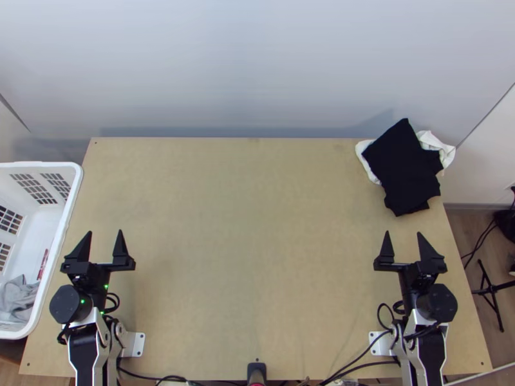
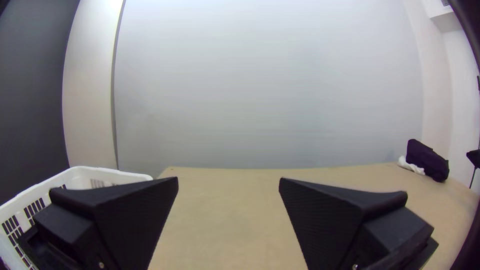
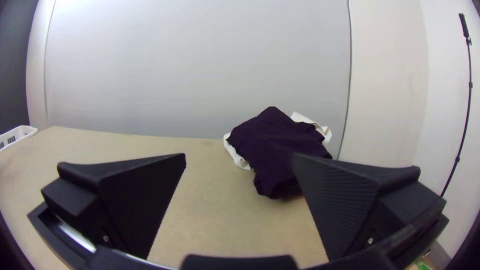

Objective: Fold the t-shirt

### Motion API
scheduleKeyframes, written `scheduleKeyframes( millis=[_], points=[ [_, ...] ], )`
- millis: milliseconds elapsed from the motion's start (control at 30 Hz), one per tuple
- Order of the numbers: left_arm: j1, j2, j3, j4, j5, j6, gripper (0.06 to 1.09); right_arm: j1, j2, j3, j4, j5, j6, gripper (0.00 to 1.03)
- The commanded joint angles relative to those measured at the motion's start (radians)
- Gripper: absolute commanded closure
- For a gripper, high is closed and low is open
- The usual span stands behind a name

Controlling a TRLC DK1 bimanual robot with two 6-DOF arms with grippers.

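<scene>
Black cloth (image 1: 402, 170) was stacked, apparently folded, on white cloth (image 1: 437, 141); grey cloth (image 1: 18, 298) in the basket (image 1: 69, 199) perhaps remained unfolded. Left gripper (image 1: 104, 232) and right gripper (image 1: 403, 233) were held open.

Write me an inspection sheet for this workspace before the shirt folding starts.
Surface: light wooden table, bare wood across its middle.
Job's things: black cloth, compactly folded, on white cloth at the far right corner; grey cloth, bunched in the basket. Which is the t-shirt, I cannot tell.
Clutter: white plastic laundry basket at the table's left edge.
Grippers: left gripper and right gripper both open, nothing held, over the table's near left and near right.
Cables: black cables along the near edge, by the arms' bases.
Surroundings: pale grey panel behind the table; black stand on the floor to the right.
</scene>
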Motion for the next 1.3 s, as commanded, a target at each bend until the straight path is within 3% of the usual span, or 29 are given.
scheduleKeyframes(
  millis=[0,167,300,533,600,800,1100,1267],
  points=[
    [0.005,0.001,0.003,0.02,-0.004,-0.003,0.1,-0.02,-0.001,0.0,0.035,0.009,-0.006,0.04],
    [-0.027,0.005,0.048,0.078,-0.005,-0.011,0.1,0.006,-0.001,0.028,0.099,-0.004,-0.017,0.04],
    [-0.052,0.128,0.157,0.0,-0.001,-0.009,0.1,0.039,0.023,0.078,0.128,-0.005,-0.069,0.04],
    [-0.049,0.352,0.342,-0.08,-0.008,-0.034,0.1,0.057,0.309,0.279,0.137,-0.002,-0.089,0.04],
    [-0.047,0.427,0.427,-0.118,-0.056,-0.035,0.1,0.057,0.42,0.388,0.134,0.001,-0.086,0.04],
    [-0.044,0.64,0.732,-0.304,-0.087,-0.027,0.1,0.059,0.769,0.796,-0.063,0.007,-0.07,0.04],
    [-0.075,0.87,1.066,-0.353,-0.085,-0.034,0.11,0.112,0.941,1.072,-0.143,0.052,-0.063,0.04],
    [-0.122,1.034,1.319,-0.515,-0.09,-0.034,0.11,0.111,1.048,1.171,-0.183,0.052,-0.06,0.04]
  ],
)
